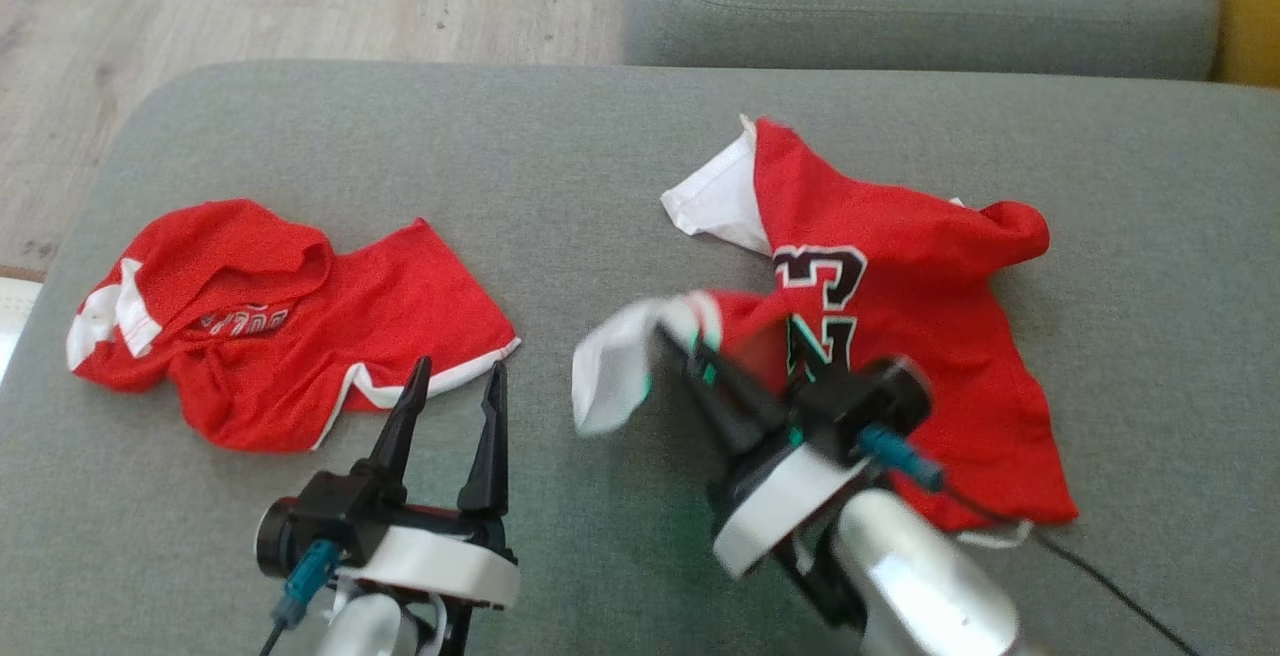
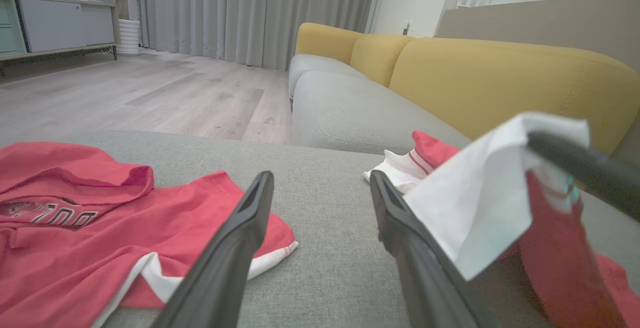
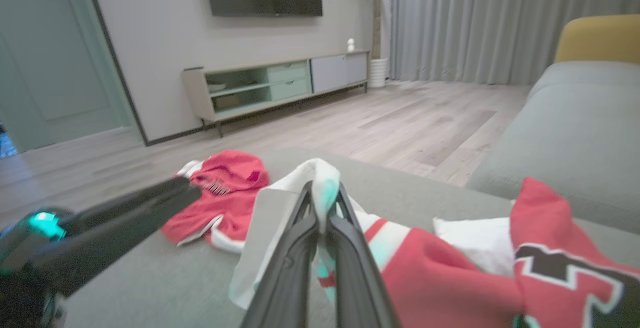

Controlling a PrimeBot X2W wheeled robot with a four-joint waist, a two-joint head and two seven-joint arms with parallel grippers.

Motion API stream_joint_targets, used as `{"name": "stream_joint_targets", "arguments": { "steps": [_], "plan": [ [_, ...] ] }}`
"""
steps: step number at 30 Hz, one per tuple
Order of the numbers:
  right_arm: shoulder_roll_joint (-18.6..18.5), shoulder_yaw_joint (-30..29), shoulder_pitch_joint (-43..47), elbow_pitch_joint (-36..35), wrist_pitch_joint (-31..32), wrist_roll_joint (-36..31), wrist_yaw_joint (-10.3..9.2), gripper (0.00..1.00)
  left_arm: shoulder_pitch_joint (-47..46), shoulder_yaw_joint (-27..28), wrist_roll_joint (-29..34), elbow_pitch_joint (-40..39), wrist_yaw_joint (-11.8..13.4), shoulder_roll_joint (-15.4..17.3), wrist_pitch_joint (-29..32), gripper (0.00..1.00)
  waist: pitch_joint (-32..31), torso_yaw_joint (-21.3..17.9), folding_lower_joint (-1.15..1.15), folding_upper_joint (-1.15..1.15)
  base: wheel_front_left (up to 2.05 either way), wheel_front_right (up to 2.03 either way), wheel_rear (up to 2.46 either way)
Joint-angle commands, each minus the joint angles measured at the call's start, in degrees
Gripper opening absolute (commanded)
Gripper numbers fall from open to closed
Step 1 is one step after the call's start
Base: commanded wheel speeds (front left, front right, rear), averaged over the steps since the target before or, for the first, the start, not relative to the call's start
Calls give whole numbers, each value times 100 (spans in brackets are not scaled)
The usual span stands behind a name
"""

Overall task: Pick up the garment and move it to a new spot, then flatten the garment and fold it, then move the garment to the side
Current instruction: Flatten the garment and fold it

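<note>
- Garment (image 1: 900, 266), a red jersey with a black-and-white number, lies crumpled on the right half of the grey ottoman (image 1: 600, 136), its white edge (image 1: 610, 366) raised clear of the upholstery.
- Right tool (image 1: 680, 346), blurred in the head view, is clamped tight on that white edge; the right wrist view shows the cloth pinched between both fingers, near their tips.
- Left tool (image 1: 458, 376) stands spread wide and empty, just beside the hanging white flap, its tips near the hem of a second red garment (image 1: 270, 326) on the ottoman's left half.
- Likely risk: the hold is a thin pinch on one edge, close to the fingertips, so the jersey's own weight could pull the cloth free on the lift.
- With a single point held, the rest would probably drag and bunch, making the flattening harder.
- A carry to the left could drop the jersey onto the second red garment, or catch the flap on the left tool's spread fingers.
- A black cable (image 1: 1100, 576) trails beside the jersey's lower hem and could snag it.
</note>
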Motion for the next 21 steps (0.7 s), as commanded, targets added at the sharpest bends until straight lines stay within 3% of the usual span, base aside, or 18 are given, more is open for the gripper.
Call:
{"name": "stream_joint_targets", "arguments": {
  "steps": [1,2,3,10,13,17,20,21],
  "plan": [
    [69,241,-74,27,-61,63,44,0,-122,221,37,-204,20,11,-55,100,-33,44,1,0,0,0,0],
    [69,387,-84,189,-57,37,44,95,-103,235,33,-207,25,11,-55,100,-41,57,1,0,0,0,0],
    [69,517,-91,336,-29,76,44,100,-87,255,35,-210,28,11,-55,100,-50,67,1,0,0,0,0],
    [55,931,-228,776,-46,386,44,100,5,466,100,-248,41,11,-55,100,-125,-57,1,0,0,0,0],
    [-47,815,-264,795,-53,472,44,100,43,500,120,-264,35,11,-55,100,-164,-171,1,0,0,0,0],
    [-155,333,-224,690,-58,453,44,100,68,504,109,-292,43,11,-55,100,-197,-292,1,0,0,0,0],
    [-235,-502,-66,491,-59,222,44,100,81,493,95,-326,59,11,-55,100,-217,-394,1,0,0,0,0],
    [-237,-1165,111,337,-60,19,44,100,89,472,85,-356,65,11,-55,100,-219,-446,1,0,0,0,0]
  ]
}}
